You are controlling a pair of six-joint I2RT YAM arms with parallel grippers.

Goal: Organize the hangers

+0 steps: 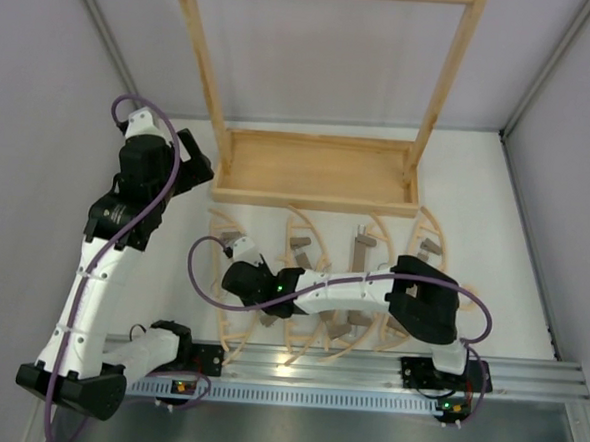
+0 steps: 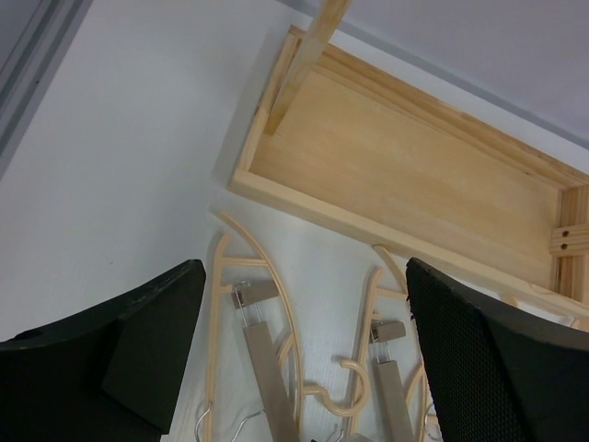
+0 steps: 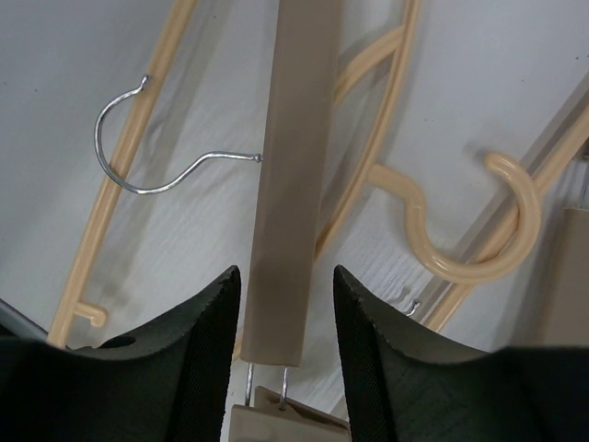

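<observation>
Reaching leftward across the near part of the table [image 1: 519,245], the right arm sets the right gripper [image 3: 281,299] low over the hangers [image 1: 299,236]. They lie flat in a loose, overlapping row between the tray base [image 1: 311,200] of the rack frame [image 1: 199,65] and the near edge. In the top view the gripper sits over the left part of that row.

Its fingers [image 3: 184,359] are parted and straddle one straight brown-grey clamp bar [image 3: 293,138]. A thin strip of gap shows on each side of the bar, so the jaws stand around it rather than pressed onto it. The bar's metal hook [image 3: 152,161] curls out sideways over the white surface. A pale curved coat hanger [image 3: 391,180] passes beneath the bar, and its wooden hook [image 3: 460,267] lies just beside it. Another pale hanger arm runs along the bar's other side.

The left gripper [image 2: 304,276] is raised above the table near the left end of the tray base, toward the far-left corner. Its fingers are spread wide and hold nothing. Below it, the left wrist view shows the tray's left corner with a frame post rising from it. Two pale hangers and two clamp bars lie on the near side of the tray's front rim.
</observation>
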